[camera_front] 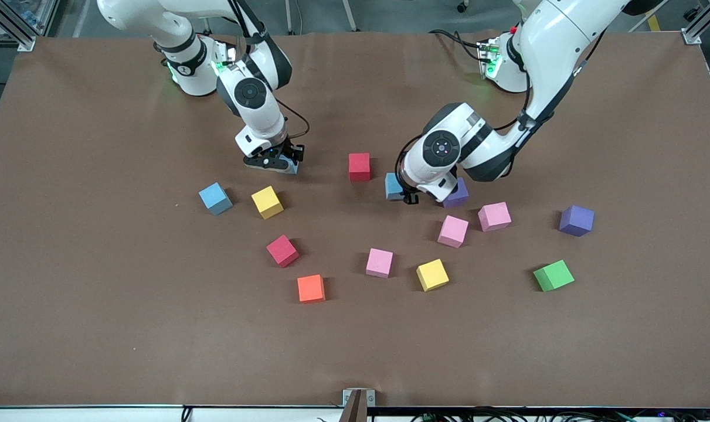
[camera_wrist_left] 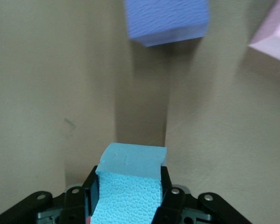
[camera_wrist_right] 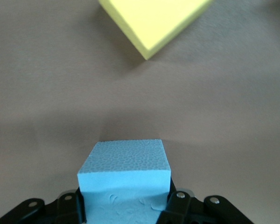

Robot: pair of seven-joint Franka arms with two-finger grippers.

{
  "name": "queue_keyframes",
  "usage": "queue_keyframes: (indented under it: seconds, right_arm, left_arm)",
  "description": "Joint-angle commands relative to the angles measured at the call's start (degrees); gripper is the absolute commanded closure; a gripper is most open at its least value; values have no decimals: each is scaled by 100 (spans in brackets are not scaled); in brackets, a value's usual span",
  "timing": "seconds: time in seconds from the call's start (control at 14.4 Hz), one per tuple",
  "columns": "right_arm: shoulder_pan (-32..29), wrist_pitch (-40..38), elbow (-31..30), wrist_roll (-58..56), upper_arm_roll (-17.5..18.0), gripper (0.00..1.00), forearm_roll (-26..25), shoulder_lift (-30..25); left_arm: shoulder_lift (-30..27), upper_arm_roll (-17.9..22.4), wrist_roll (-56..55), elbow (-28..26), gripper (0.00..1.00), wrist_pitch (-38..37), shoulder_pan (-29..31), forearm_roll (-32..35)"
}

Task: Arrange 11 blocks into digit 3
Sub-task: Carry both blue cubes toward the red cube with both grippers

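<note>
My left gripper (camera_front: 401,193) is shut on a light blue block (camera_front: 393,186), squeezing its sides (camera_wrist_left: 130,186), low over the table beside a purple block (camera_front: 457,194) (camera_wrist_left: 165,18). My right gripper (camera_front: 286,166) is down at the table with its fingers against the sides of another light blue block (camera_front: 294,168) (camera_wrist_right: 123,182). Close by, nearer the front camera, lies a yellow block (camera_front: 267,202) (camera_wrist_right: 151,21). Loose on the table lie a third light blue block (camera_front: 215,198), two red blocks (camera_front: 359,166) (camera_front: 282,251), an orange one (camera_front: 311,288), three pink ones (camera_front: 379,262) (camera_front: 453,231) (camera_front: 494,216) and another yellow one (camera_front: 432,275).
A green cube (camera_front: 553,275) and a second purple cube (camera_front: 576,220) lie toward the left arm's end of the brown table (camera_front: 97,322). A pink block's corner (camera_wrist_left: 275,37) shows in the left wrist view.
</note>
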Motion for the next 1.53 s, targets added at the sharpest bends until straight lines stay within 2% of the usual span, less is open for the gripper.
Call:
queue_keyframes:
  seconds: [0.0,0.28,0.69,0.97,1.11,1.46]
  right_arm:
    - [11,-122,-44,865,-50,95,130,-160]
    - [-173,-122,167,2517,-76,100,130,-160]
    - [-297,-131,176,4776,-93,100,122,-292]
    - [-253,-227,237,5763,-85,100,113,-239]
    - [-244,-473,491,5913,-85,100,113,-178]
    - [-191,-492,1001,6931,-58,100,113,-11]
  left_arm:
    - [-161,-73,-451,-215,77,23,-113,-72]
    - [-450,-65,-777,-434,78,119,-368,-45]
    - [-469,-65,-795,-636,78,383,-518,209]
    - [-398,-65,-1041,-646,78,410,-553,385]
    - [-346,-65,-1050,-646,78,445,-553,447]
    - [-231,-56,-1085,-646,78,638,-579,544]
